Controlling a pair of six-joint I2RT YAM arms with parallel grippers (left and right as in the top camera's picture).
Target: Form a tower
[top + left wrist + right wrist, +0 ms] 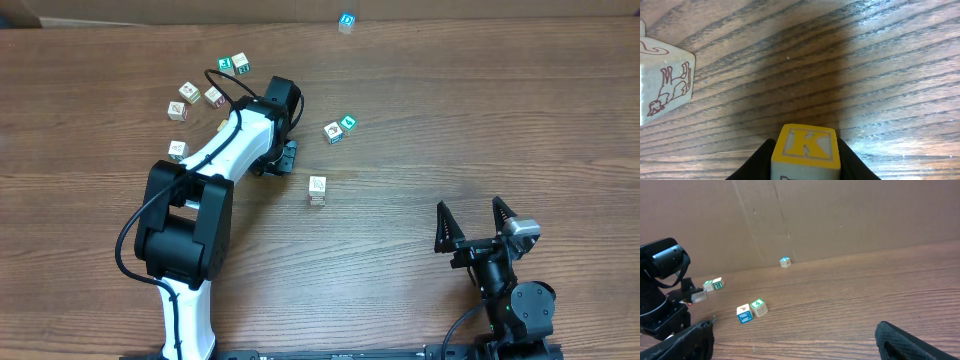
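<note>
**Single block at the far edge, left gripper busy with a yellow cube**

The block (346, 22) stands at the far edge of the worktop, a little right of the middle, close to the cardboard wall. It is a single cream alphabet cube with blue print on top.

The left gripper (805, 161) is the nearer of the two. From it, the block lies farther away and to the right, well apart. Its dark fingers (756, 162) press on both sides of a yellow K cube (807, 144), which looks clamped. To reach the block, that arm would probably have to carry the cube across open wood and come down from above.

The right gripper (471, 222) sits near the front right corner, jaws spread wide and holding nothing.

Loose cubes are scattered near the far left corner (213, 97). A pair (340, 128) and a red-printed cube (317, 188) lie nearer the middle. The worktop (480, 120) is dark wood grain, and plain brown cardboard (840, 215) closes off the back.
</note>
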